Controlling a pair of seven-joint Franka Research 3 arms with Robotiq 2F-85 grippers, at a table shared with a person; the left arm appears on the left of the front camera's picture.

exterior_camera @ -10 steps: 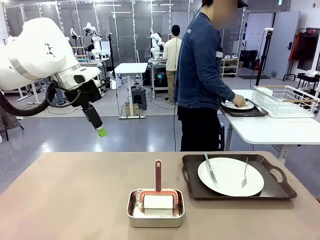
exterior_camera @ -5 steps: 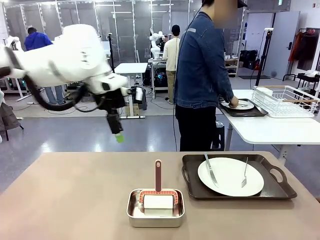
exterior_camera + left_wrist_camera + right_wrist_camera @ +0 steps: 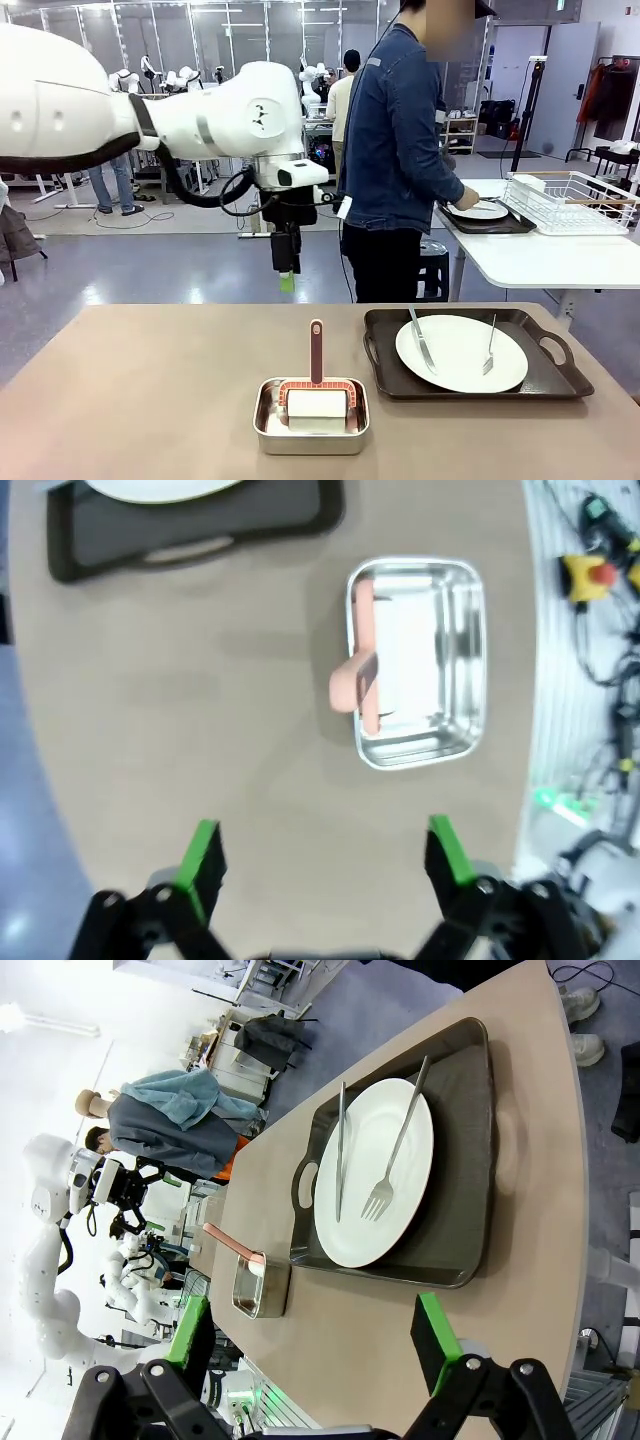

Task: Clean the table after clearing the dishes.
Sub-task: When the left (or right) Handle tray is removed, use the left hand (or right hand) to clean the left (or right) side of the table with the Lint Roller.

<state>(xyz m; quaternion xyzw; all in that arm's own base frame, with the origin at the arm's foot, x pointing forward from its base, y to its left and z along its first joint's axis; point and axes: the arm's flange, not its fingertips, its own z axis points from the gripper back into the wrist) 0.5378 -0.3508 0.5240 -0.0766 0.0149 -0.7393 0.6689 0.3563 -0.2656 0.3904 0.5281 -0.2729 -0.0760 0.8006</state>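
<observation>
Left gripper (image 3: 287,280), open and empty, has swung from upper left to centre above the steel pan (image 3: 262,422) and its pink-handled cleaning tool (image 3: 316,352), one plate tray (image 3: 548,376) still uncleared

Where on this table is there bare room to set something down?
The table is bare left of the steel pan, from near edge to far edge, and behind the pan below the left end effector. It is crowded on the right: the tray sits close beside the pan.
</observation>
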